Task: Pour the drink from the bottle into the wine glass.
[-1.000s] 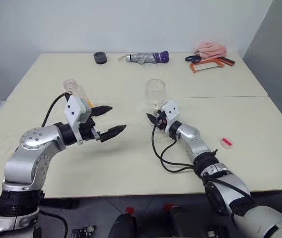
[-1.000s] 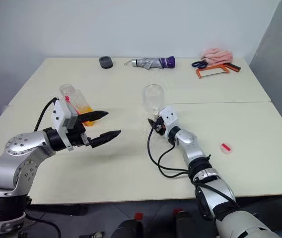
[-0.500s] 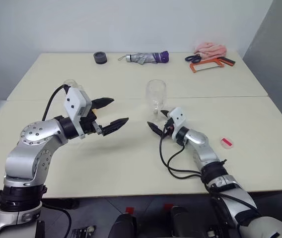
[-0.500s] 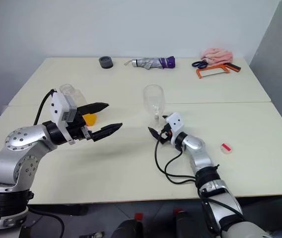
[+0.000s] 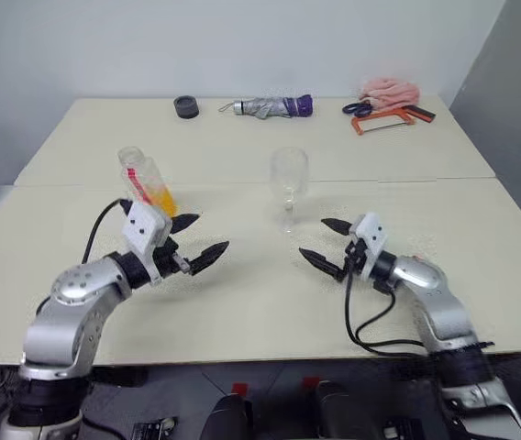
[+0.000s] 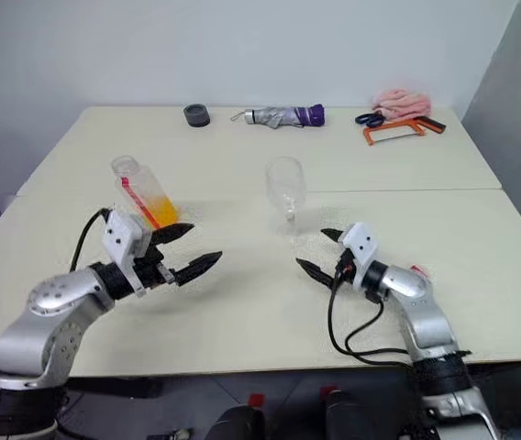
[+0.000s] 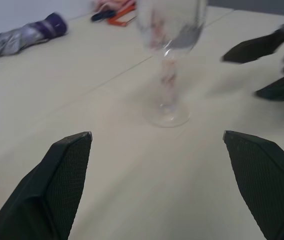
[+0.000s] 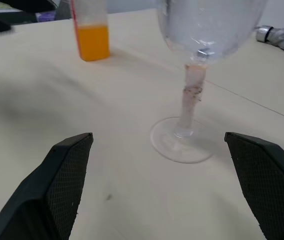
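The bottle (image 6: 143, 193), clear and uncapped, is seen upright on the table (image 6: 242, 302) with orange drink (image 8: 93, 43) low inside. The wine glass (image 5: 289, 188) is seen standing empty, well apart. Both the left gripper (image 5: 193, 238) and right gripper (image 5: 326, 244) are spread, grasping nothing. Stem speckling is revealed by the right wrist view.

The bottle (image 5: 147, 181) stands left of the glass (image 5: 289, 186), mid-table (image 5: 242, 302); umbrella (image 5: 268, 106) and saw (image 5: 384, 117) lie along the far edge.
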